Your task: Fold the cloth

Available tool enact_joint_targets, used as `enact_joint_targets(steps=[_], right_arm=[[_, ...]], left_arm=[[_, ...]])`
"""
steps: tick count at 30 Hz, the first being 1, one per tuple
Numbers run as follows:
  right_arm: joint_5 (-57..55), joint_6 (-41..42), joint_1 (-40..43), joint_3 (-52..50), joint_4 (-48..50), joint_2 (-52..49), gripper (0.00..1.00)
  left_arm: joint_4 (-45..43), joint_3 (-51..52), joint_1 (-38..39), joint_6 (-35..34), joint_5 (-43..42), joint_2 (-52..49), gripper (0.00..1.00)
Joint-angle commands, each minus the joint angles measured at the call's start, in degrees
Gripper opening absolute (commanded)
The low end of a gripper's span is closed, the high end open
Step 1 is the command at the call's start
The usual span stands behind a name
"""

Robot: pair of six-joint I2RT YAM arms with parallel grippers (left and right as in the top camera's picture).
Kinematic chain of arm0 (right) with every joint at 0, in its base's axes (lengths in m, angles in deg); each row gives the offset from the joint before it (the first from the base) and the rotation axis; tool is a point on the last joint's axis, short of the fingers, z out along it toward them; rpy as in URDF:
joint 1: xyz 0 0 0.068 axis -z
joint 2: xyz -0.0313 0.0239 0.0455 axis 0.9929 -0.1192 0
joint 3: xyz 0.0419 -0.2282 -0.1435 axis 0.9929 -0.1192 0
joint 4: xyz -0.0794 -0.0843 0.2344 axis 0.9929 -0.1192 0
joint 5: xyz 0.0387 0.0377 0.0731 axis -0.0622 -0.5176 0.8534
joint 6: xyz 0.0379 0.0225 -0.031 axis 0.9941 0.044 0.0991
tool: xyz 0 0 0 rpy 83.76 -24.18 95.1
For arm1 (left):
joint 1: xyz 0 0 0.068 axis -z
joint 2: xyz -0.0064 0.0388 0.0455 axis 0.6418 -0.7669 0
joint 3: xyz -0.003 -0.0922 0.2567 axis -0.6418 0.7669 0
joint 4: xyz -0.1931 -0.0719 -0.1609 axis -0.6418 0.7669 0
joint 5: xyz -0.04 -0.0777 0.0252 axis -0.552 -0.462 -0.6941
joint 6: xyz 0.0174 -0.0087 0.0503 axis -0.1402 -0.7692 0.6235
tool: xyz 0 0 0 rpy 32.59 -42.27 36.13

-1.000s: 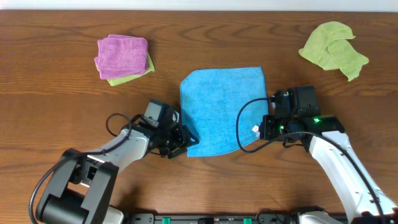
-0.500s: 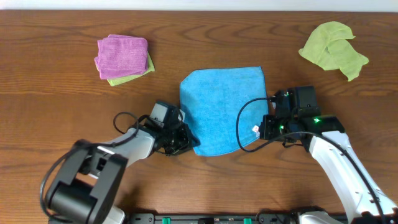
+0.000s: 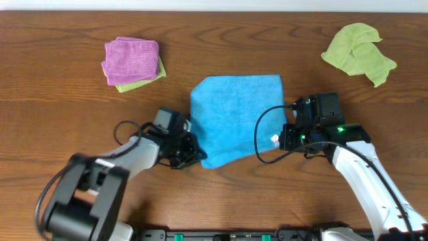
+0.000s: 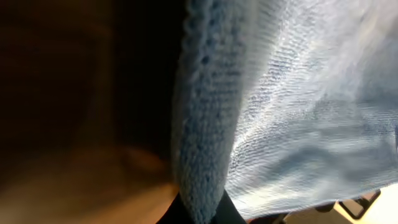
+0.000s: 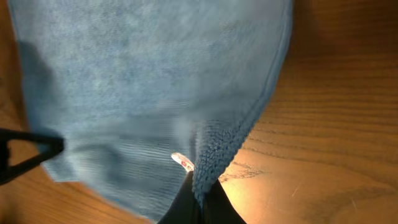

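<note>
A dark wooden table (image 3: 221, 40) is being used as the carrying surface. A sky-blue microfibre cloth (image 3: 234, 110) is being borne near its centre, mostly flat. At ten o'clock a folded purple cloth (image 3: 130, 59) is being carried on a folded yellow-green cloth (image 3: 137, 84) that is being mostly covered. At two o'clock a crumpled yellow-green cloth (image 3: 358, 52) is being borne alone.

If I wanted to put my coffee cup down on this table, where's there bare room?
Bare wood lies along the far edge between the purple cloth and the crumpled yellow-green cloth, and at the table's left end. The near middle is crowded: both arms' jaws pinch the blue cloth there.
</note>
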Motion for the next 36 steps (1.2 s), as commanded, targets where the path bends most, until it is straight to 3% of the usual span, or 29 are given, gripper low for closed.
enact_joint_targets(steps=[1,11,20,29,36], right_arm=[[-1.11,0.68,-0.44,-0.48,-0.26,0.87,0.01],[0.57,2.12,-4.42,-4.31,-1.03,0.9,0.01],[-2.86,4.63,-5.95,-4.22,14.08,1.2,0.01],[-10.29,5.92,-5.95,-4.17,27.19,-1.66,0.01],[-12.04,5.84,-5.95,-1.09,31.54,-9.4,0.01]], left_arm=[[4.44,-0.22,-2.82,5.7,3.37,5.31,0.06],[10.4,-0.22,-3.78,5.84,0.96,11.47,0.06],[7.93,-6.56,-5.4,0.13,5.29,12.96,0.06],[-0.35,-7.52,-5.33,-4.48,14.56,11.45,0.06],[-11.15,-8.79,-5.38,-7.63,14.32,2.34,0.06]])
